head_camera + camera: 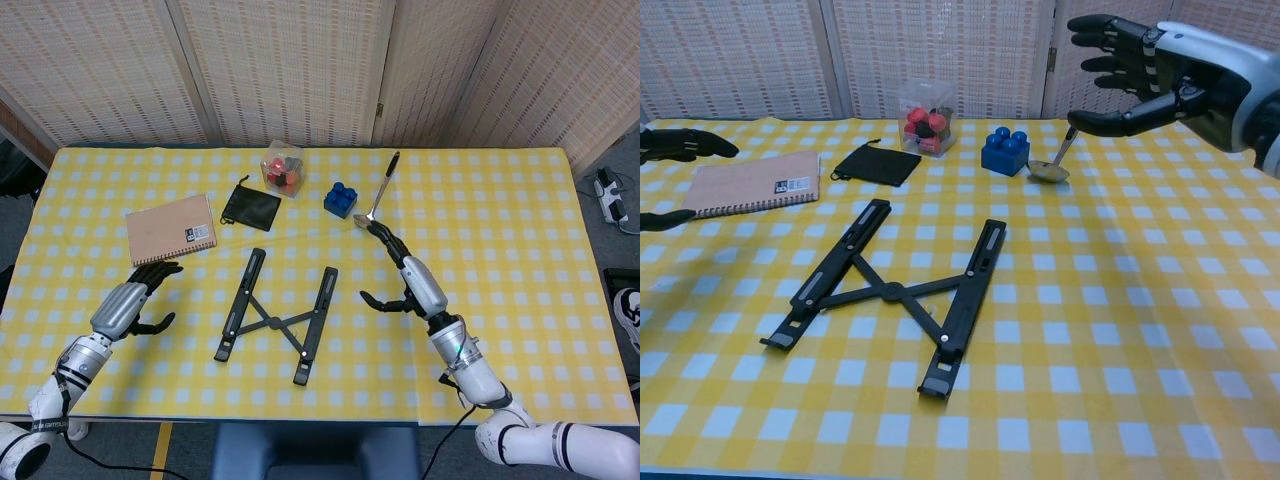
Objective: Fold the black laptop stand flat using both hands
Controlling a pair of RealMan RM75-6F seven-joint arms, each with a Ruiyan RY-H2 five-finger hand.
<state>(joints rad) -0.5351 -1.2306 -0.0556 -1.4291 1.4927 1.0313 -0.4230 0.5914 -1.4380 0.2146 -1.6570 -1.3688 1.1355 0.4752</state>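
- Black laptop stand (275,318) lies flat on the yellow-checked desk (500,220) near its front edge — both rails down, cross-struts forming an X between them.
- Right hand (405,280) is raised clear of the stand, to its right; fingers spread wide, holding nothing.
- Left hand (135,300) hovers left of the stand, just in front of the notebook (171,229) — fingers apart, empty.
- Behind the stand: black pouch (250,207), clear box of blocks (282,168), blue brick (341,199), spoon (378,195).

Head view looks steeply down on the table (500,250); chest view faces low across it.
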